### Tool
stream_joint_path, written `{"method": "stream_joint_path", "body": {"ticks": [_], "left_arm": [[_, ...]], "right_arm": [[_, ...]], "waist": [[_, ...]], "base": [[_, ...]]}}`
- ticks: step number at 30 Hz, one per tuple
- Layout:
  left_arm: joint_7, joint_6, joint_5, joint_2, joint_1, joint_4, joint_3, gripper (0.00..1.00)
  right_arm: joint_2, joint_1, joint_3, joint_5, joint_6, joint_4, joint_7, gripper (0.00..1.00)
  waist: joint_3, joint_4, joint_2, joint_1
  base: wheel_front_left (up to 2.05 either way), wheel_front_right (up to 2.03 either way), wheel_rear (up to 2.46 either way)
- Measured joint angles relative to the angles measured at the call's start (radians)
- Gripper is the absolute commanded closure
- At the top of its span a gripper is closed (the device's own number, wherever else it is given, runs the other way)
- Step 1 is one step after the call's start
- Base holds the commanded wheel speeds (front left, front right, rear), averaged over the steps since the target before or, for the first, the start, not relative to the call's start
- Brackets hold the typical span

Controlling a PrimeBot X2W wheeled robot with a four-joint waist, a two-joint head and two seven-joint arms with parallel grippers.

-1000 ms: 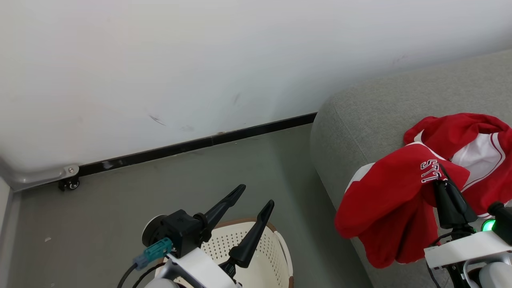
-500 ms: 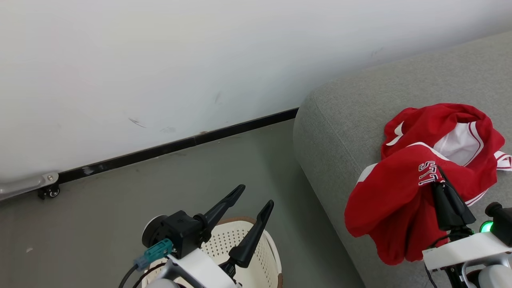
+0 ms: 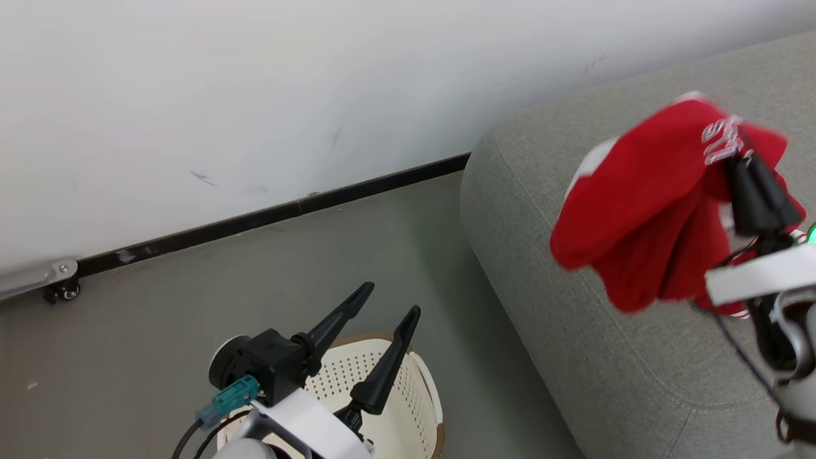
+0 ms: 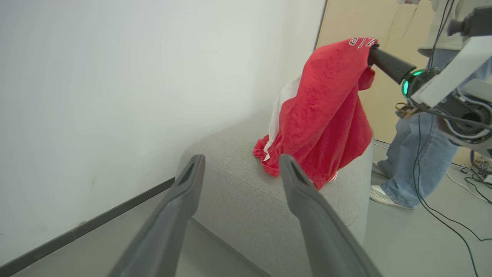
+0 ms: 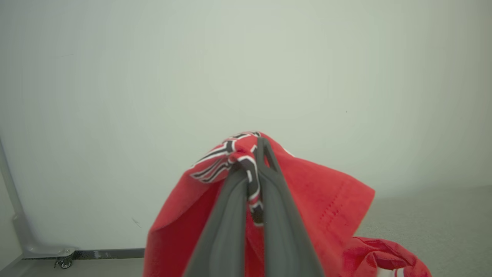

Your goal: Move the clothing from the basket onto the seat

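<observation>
Left claw (image 3: 393,298): spread open and empty, poised above the basket (image 3: 428,408).
Basket: on the floor, just beside the seat (image 3: 574,331).
Clothing (image 3: 637,191): red garment dangling over the seat, its lettered edge pinched.
Right claw (image 3: 734,160): clamped tight on the clothing.

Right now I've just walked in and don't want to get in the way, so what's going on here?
The robot's right gripper is shut on a red garment with lettering, holding it up over the grey seat. A second red garment lies on the seat beneath. The left gripper is open, holding nothing, above the white basket on the floor. A person in jeans stands beyond the seat.
</observation>
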Motion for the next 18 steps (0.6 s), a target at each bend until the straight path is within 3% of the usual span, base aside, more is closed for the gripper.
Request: {"method": "stream_joint_path", "body": {"ticks": [12, 18], "left_arm": [[0.005, 0.029, 0.019, 0.024, -0.005, -0.055, 0.024, 0.00], [0.020, 0.041, 0.037, 0.036, -0.031, -0.102, 0.030, 0.00]], "right_arm": [[-0.113, -0.335, -0.096, 0.044, 0.000, 0.096, 0.128, 1.00], [-0.214, -0.439, -0.187, 0.040, 0.000, 0.211, 0.191, 1.00]], "waist": [[0.058, 0.009, 0.0000, 0.0001], [0.099, 0.022, 0.0000, 0.0000]], "base": [[0.00, 0.00, 0.00], [0.00, 0.00, 0.00]]}}
